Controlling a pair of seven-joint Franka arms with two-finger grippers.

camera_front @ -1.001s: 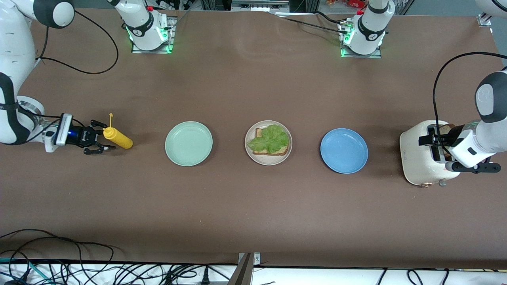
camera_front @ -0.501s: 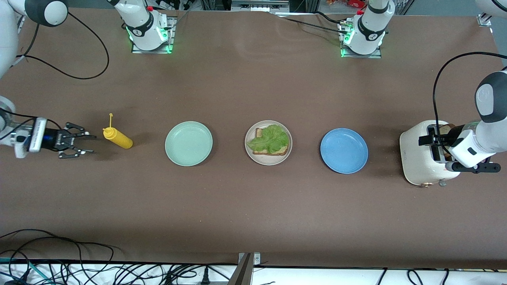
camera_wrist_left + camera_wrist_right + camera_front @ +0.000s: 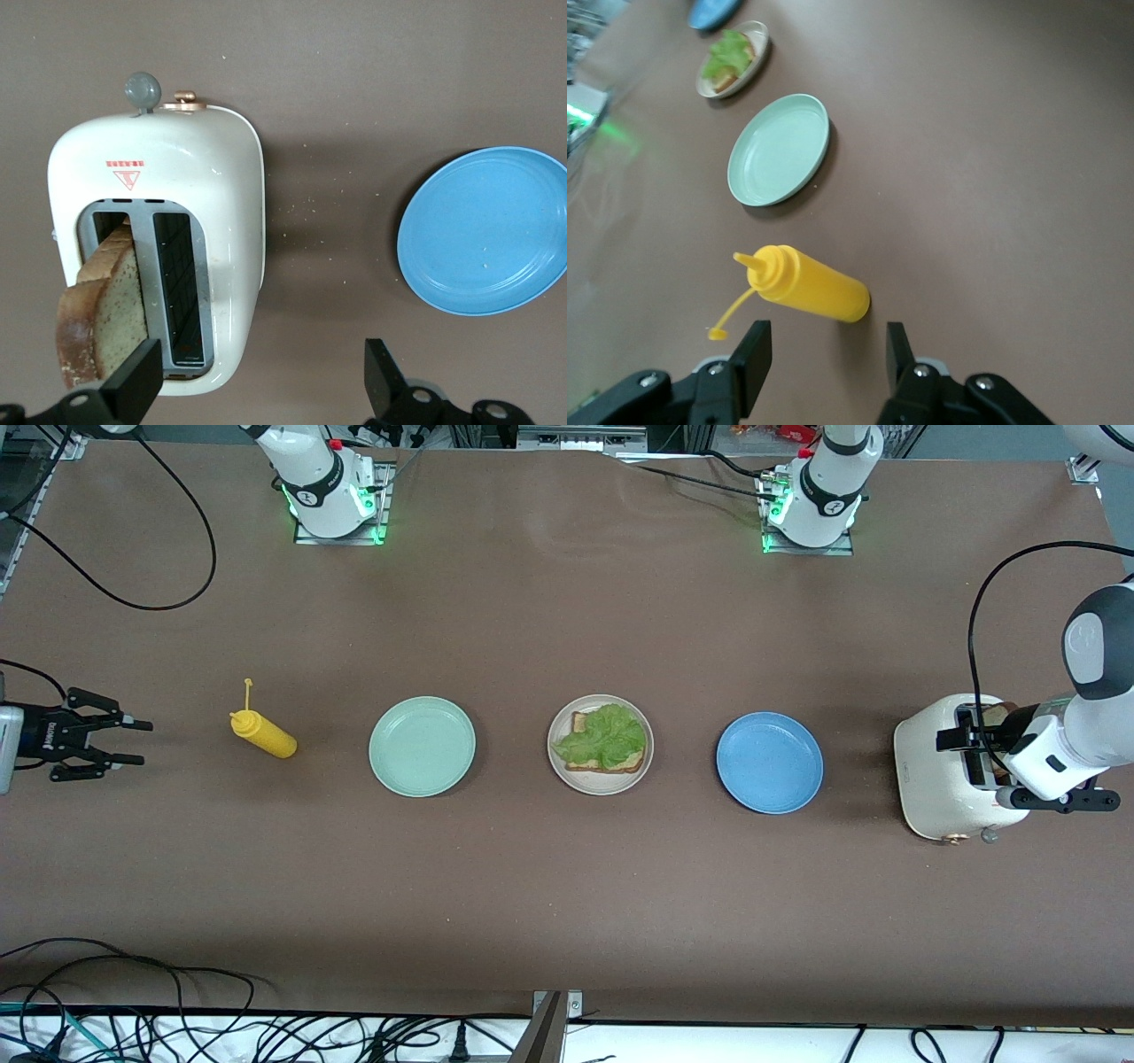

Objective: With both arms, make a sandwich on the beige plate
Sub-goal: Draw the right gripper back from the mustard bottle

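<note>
Beige plate [image 3: 557, 766] between mint plate [image 3: 422, 746] and blue plate [image 3: 769, 762]; both grippers' fingers open.

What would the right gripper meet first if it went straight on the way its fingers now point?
Most likely the yellow mustard bottle: the open right gripper points slantwise down toward it, nothing between. Its exact slant is unclear, so it might pass above.

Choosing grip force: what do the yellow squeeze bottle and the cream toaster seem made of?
The yellow squeeze bottle looks like soft, smooth plastic: uniform colour, moulded nozzle with tethered cap. The cream toaster looks like glossy painted metal or hard plastic, judging by its smooth, rounded shell; which one is unclear.
</note>
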